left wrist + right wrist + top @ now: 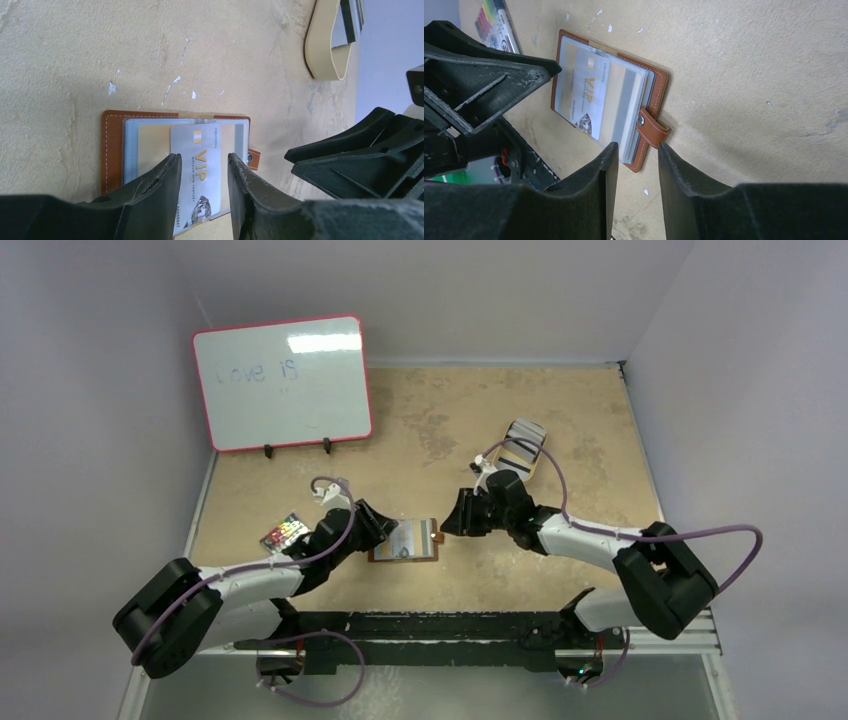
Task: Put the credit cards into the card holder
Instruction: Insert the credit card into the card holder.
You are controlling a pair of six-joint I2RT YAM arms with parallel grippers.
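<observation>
Brown leather card holder (405,540) open on your desk (450,430), left arm (260,580) and right arm (590,535) stretched low toward it, left claw (202,157) parted over its silver-white VIP card (197,175), right claw (634,147) parted by its strap (653,131).

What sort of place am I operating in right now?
Probably a lab test booth: plain pale walls box in a tan tabletop, a red-framed whiteboard stands propped at the back, and the left arm and right arm are bolted to a rail at the near edge.
</observation>
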